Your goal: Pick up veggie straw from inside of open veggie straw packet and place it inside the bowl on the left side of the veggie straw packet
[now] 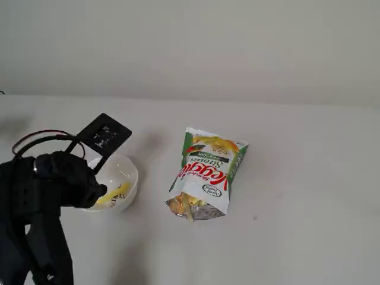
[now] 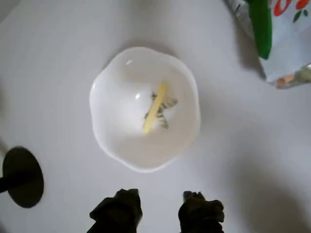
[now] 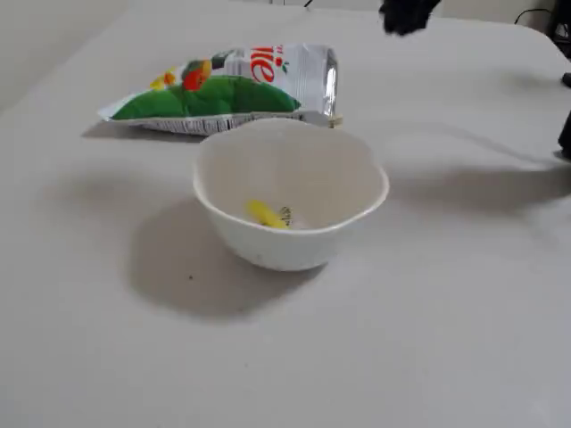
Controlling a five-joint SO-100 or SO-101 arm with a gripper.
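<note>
Placing step looks done. Veggie straw (image 2: 155,108) lies flat in bottom of bowl (image 2: 114,145), across grey motif. My gripper (image 2: 158,208) hangs above bowl's near side in wrist view, jaws parted slightly, nothing between them. Veggie straw packet (image 1: 206,172) lies right of bowl in a fixed view, mouth open, more sticks showing. Next, I judge: lift clear, swing right toward packet mouth.

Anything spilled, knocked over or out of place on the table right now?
Nothing stands out. One veggie straw lies inside the bowl, which sits upright. The veggie straw packet lies flat beside it, its contents showing at the open mouth but not scattered on the table. The gripper is open and empty.
</note>
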